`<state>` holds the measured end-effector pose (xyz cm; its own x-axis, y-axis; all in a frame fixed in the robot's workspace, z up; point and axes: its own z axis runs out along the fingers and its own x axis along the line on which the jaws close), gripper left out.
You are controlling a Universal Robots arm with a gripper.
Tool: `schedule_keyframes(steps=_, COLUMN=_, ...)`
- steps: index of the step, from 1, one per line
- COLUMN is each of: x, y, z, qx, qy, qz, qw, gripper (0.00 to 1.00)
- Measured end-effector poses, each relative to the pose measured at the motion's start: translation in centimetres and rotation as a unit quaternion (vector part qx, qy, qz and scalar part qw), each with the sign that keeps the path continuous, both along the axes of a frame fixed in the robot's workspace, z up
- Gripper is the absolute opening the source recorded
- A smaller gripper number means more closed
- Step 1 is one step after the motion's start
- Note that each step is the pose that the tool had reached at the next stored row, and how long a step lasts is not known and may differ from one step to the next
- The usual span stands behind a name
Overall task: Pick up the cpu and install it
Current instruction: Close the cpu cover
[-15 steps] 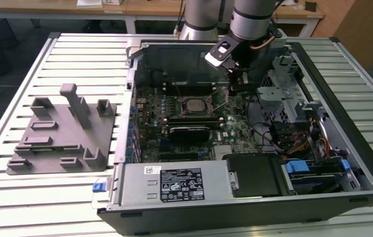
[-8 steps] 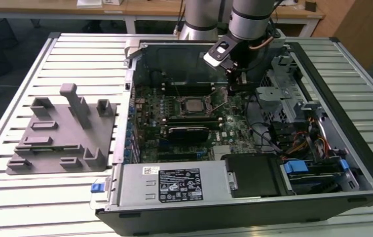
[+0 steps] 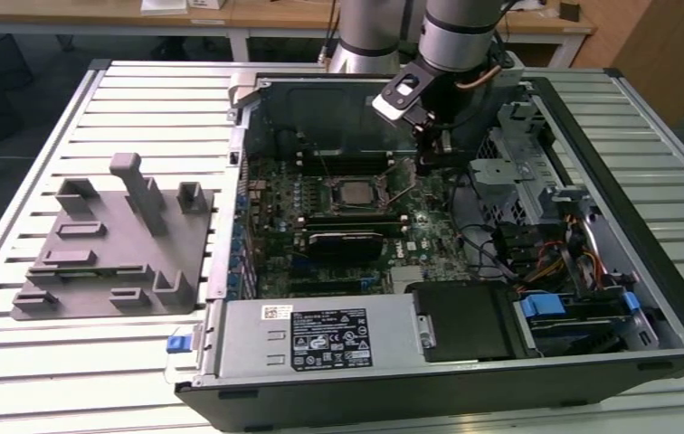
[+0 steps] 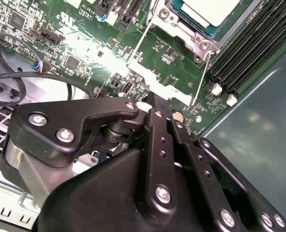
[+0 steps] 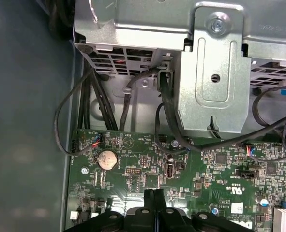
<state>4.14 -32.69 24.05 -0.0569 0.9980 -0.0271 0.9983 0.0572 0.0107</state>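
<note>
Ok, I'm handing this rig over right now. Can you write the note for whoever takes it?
Gripper: shut, holding nothing, low over the circuit board inside the open computer case.
Cpu: lies flat in its socket on the board, with a metal frame around it. It is apart from the gripper, on the exterior view's left of it.
Done: judging by where it lies, the cpu has been placed in the socket.
Left: I cannot tell whether the socket's levers are locked, so check that.
</note>
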Motion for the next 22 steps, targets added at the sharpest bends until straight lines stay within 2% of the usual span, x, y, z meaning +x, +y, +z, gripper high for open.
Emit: schedule_keyframes(steps=22, x=-2.4, y=-0.05, z=0.43, qx=-0.0001, qy=0.0, qz=0.0, qw=1.0, gripper=0.11)
